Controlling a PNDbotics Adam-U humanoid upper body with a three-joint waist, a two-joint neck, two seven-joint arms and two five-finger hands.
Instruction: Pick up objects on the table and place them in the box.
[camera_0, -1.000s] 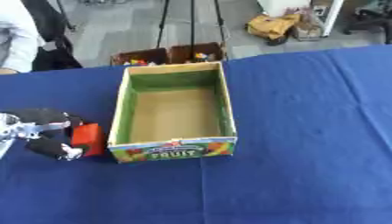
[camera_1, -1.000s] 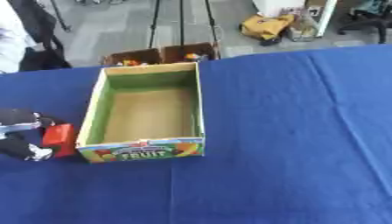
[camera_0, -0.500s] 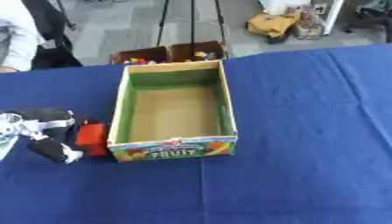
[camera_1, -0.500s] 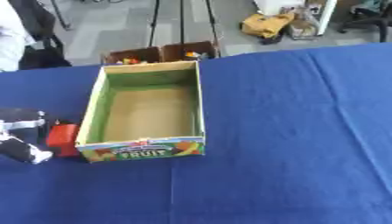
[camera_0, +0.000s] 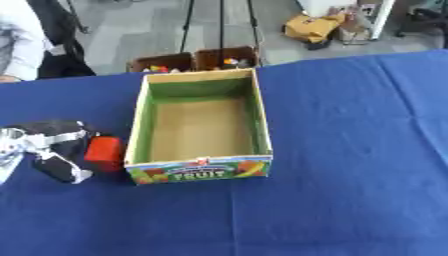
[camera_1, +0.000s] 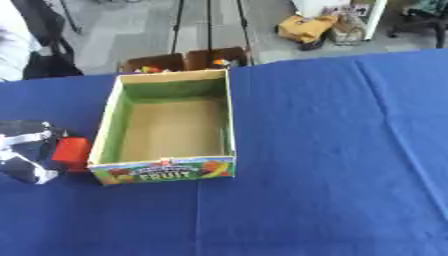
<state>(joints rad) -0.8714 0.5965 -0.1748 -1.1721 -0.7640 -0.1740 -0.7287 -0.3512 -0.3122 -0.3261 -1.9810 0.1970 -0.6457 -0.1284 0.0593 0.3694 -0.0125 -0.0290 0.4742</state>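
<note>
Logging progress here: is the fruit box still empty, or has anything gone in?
Empty: the box shows only its bare brown floor. The red object sits outside its left wall, at the left hand.

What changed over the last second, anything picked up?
Little moved. The left robot hand has closed on the red block on the table just left of the fruit box; block and hand have edged slightly toward the box wall but are not lifted. The box is in the same place and has nothing inside. The blue tablecloth is unchanged. The right robot hand is out of view.
</note>
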